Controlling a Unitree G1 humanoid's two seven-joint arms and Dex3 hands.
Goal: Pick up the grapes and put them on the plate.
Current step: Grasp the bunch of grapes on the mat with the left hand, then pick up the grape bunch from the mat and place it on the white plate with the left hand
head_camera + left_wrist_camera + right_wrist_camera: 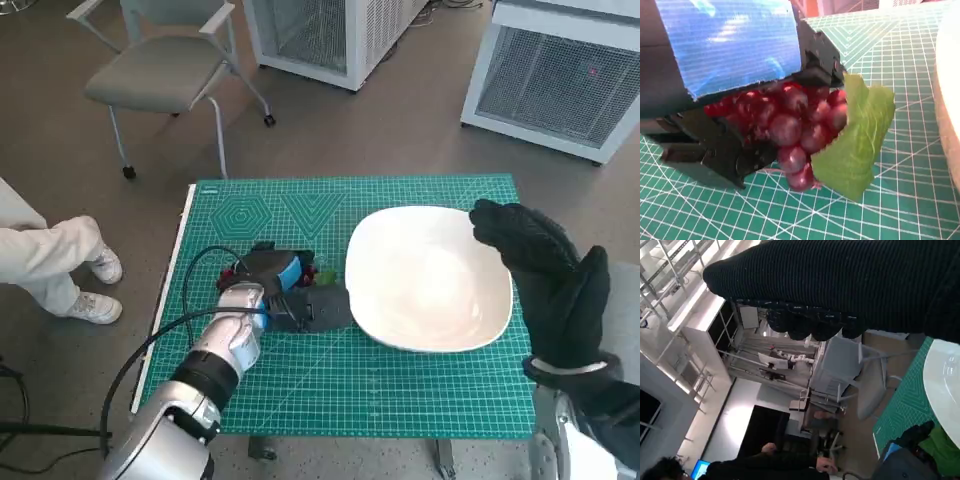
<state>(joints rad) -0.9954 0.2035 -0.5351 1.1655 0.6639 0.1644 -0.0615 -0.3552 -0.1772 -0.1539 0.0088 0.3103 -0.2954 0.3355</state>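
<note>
left hand (290, 292): fingers clenched around grapes (795, 125), lower left of centre, low over green surface (400, 390) | right hand (550, 280): released, holding nothing, right edge | plate (430, 280): centre-right, bare | progress: grasp apparently made; transfer and release remain

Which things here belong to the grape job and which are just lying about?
Part of the job:
- grapes, gripped by the left hand
- plate, with no grapes on it yet

Just lying about:
- green cutting mat
- chair
- right hand, raised beside the plate, holding nothing
</note>
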